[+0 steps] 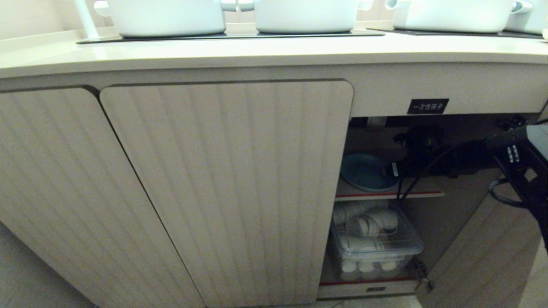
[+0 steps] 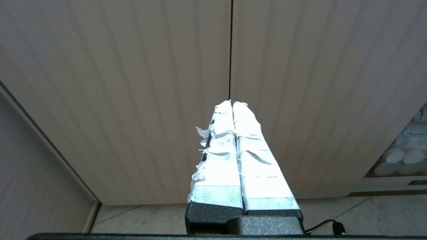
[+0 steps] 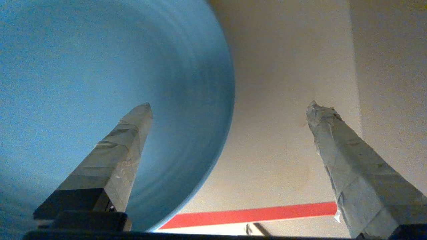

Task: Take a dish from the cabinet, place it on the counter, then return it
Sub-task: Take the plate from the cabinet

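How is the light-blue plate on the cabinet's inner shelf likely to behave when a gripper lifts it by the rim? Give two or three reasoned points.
The plate looks rigid, so it probably won't flex. Its smooth matte surface and low rim may slip between the taped fingers of the open right gripper. It lies flat on the shelf, so it is unlikely to roll, but it is probably breakable if dropped.

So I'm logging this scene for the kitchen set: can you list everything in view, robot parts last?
dish: one, light blue, on the cabinet's inner shelf
cabinet: one, beige ribbed doors, right door open
label: one, black, above the opening
clear bin: one, holding white items, below the shelf
counter: one, cream, on top
pots: at least three, white, on the counter
right gripper: jaws open, at the dish's edge
left gripper: jaws shut, facing closed doors
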